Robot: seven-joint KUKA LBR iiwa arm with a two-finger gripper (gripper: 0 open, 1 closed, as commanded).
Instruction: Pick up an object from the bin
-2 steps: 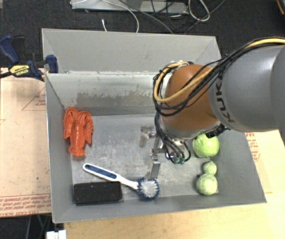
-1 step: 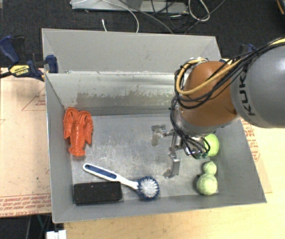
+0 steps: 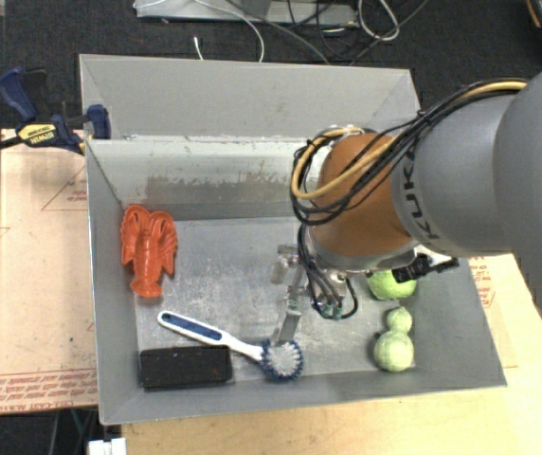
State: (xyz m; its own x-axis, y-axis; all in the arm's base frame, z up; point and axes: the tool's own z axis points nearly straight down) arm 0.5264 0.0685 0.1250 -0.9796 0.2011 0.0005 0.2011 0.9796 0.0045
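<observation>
Fingers point(image 3: 288, 322) look spread apart with nothing between them, though the wrist hides part of them, so that reading is a bit uncertain. The gripper point(image 3: 283, 303) sits low in the grey metal bin point(image 3: 110, 254), just past centre toward 6 o'clock. It hangs under the orange cover point(image 3: 356, 207) with looped cables point(image 3: 320, 180).

One finger runs down toward 6 o'clock. Its tip is right at the round blue bristle head of a dish brush point(image 3: 228, 341); cannot tell if it touches.

The dish brush lies flat on the bin floor at 6 o'clock. Its blue-and-white handle points toward 9 to 10 o'clock.

A black block point(image 3: 184, 368) lies at 7 o'clock, just below the brush handle, near it but apart.

A red-orange lobster toy point(image 3: 148, 249) lies at 9 o'clock against the left wall, well apart from the gripper.

A green ball point(image 3: 391, 284) sits at 3 to 4 o'clock, partly hidden under the wrist. A green pear-shaped toy point(image 3: 394, 341) lies just below it at 4 to 5 o'clock, near the right wall.
</observation>
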